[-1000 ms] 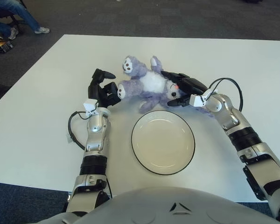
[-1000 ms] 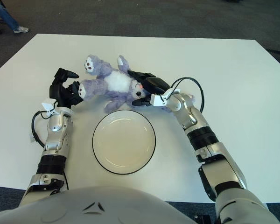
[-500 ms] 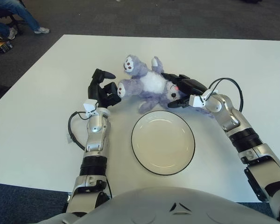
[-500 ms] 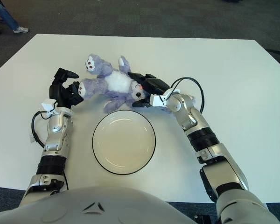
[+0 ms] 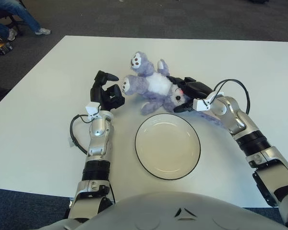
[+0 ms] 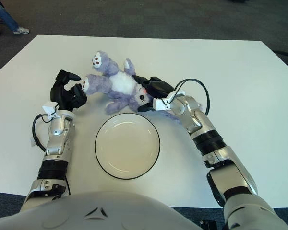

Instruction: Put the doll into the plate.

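Observation:
A purple plush doll (image 5: 151,86) with a white belly lies on the white table (image 5: 43,120), just beyond a round white plate (image 5: 168,146) with a dark rim. My right hand (image 5: 182,95) is curled around the doll's head at the doll's right end, above the plate's far edge. My left hand (image 5: 108,93) stands to the left of the doll, fingers closed and empty, a small gap from the doll's nearer foot (image 5: 126,85). The doll's legs point up and to the left. The plate holds nothing.
The table's far edge and left edge border dark carpet. A seated person's legs (image 5: 19,17) show at the far left corner, off the table. Bare table lies left of my left arm and right of my right arm.
The doll has turned in my right hand: its legs have swung up and away from my left hand, which held its place. My right hand has shifted slightly left.

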### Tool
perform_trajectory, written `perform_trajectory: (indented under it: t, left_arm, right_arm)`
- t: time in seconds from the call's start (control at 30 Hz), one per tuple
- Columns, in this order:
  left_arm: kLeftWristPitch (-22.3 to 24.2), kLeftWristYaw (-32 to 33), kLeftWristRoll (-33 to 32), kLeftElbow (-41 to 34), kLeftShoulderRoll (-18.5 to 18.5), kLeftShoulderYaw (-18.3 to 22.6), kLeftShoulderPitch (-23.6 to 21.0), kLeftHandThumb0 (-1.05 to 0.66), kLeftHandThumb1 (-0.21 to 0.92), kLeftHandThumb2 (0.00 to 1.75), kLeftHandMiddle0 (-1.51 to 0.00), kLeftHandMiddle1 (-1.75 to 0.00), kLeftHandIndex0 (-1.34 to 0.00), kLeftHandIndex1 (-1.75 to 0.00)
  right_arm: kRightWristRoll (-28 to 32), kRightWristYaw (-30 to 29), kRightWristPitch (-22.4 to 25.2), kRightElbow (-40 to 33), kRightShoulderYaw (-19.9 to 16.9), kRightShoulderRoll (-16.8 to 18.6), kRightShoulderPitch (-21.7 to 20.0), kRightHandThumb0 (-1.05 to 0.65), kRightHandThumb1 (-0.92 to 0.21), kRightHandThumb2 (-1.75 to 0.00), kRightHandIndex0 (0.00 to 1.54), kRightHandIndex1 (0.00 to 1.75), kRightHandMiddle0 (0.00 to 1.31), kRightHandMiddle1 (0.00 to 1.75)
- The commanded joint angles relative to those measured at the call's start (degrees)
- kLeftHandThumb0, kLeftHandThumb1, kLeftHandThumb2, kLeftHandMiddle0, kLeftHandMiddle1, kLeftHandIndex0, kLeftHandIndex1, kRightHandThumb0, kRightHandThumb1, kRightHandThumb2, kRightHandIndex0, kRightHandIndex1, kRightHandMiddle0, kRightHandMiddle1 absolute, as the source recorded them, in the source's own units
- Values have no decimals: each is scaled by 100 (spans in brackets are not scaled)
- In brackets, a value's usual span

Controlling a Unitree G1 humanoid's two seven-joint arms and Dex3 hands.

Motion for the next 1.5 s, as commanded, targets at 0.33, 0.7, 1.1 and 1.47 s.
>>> perform_trajectory:
  t: [0.33, 0.7, 1.1, 1.47]
  left_arm:
    - [73, 83, -27, 249, -250, -36, 543, -44, 43, 117, -127, -175, -52, -175]
    - [104, 168, 27, 202, -265, -27, 546, -45, 39, 122, -127, -175, -55, -175]
    - [146, 152, -16, 165, -252, -27, 558, -45, 39, 122, -127, -175, -55, -175]
    - [188, 124, -93, 129, -262, -2, 565, -46, 37, 125, -126, -175, -57, -175]
  right_arm:
    - [-867, -40, 876, -7, 394, 35, 277, -47, -32, -90, 0, 93, 0, 36]
    - [-851, -391, 1254, -111, 312, 213, 382, 28, -37, -117, 36, 173, 0, 140]
    - [-796, -771, 1311, -76, 260, 263, 438, 43, -41, -120, 52, 175, 14, 174]
    - [-481, -1173, 657, 44, 108, 228, 520, 47, -32, -130, 60, 175, 59, 175]
